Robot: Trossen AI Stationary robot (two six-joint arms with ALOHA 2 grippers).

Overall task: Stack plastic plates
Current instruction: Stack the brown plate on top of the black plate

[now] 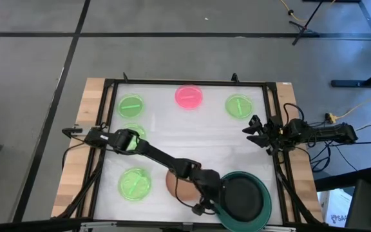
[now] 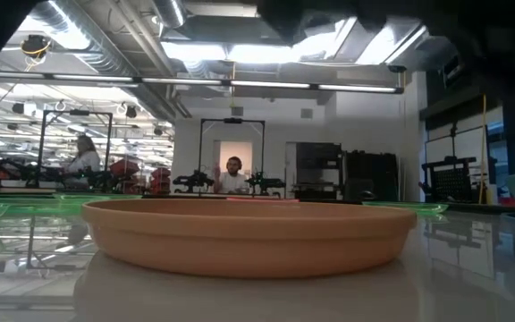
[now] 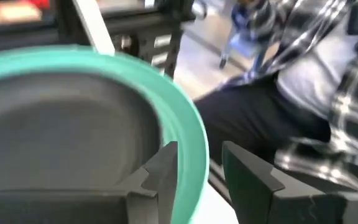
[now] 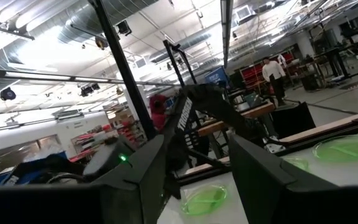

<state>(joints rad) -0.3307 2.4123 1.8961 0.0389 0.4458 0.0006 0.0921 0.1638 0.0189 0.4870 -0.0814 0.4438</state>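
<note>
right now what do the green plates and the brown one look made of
Green plates: likely thin translucent plastic, since the white table glows through them. Brown plate: opaque, matte orange-brown with a smooth moulded rim, probably plastic, though the look alone could pass for terracotta.

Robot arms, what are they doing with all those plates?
They are stacking plates. The left claw is open at the rim of the black plate, which lies in the teal plate at the table's near edge. A brown plate sits beside them. Green plates and a pink plate wait, spread out. The right claw rests open at the side.
</note>
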